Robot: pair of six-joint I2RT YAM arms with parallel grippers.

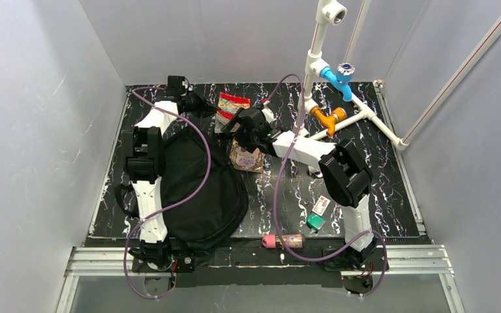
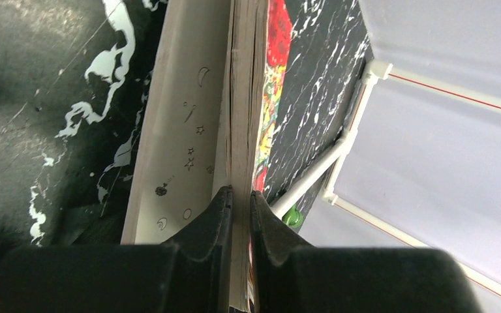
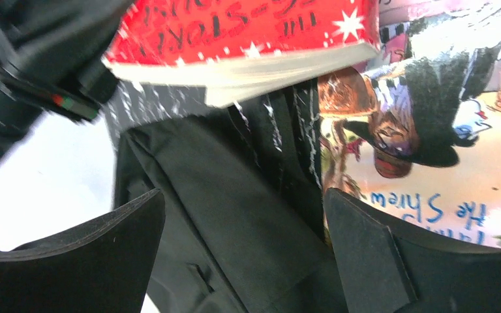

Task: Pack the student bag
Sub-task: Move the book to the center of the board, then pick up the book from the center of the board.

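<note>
We judge the packing barely begun. The student bag [image 1: 202,195] lies slumped at the near left of the surface [image 1: 378,169], partly under the left arm, and we cannot see into it. The left jaws are narrow, pinching the page edge of a red book [image 2: 241,98] at the far side, just beyond the bag. The right jaws stand wide and hold nothing, poised over bag fabric beside a picture book [image 1: 246,158]. A pink-capped bottle, a card [image 1: 321,205] and a small green thing [image 1: 314,222] lie outside the bag too. Both arms crowd the far middle, and pipes [image 1: 359,117] close off the far right. Open room lies centre right.
</note>
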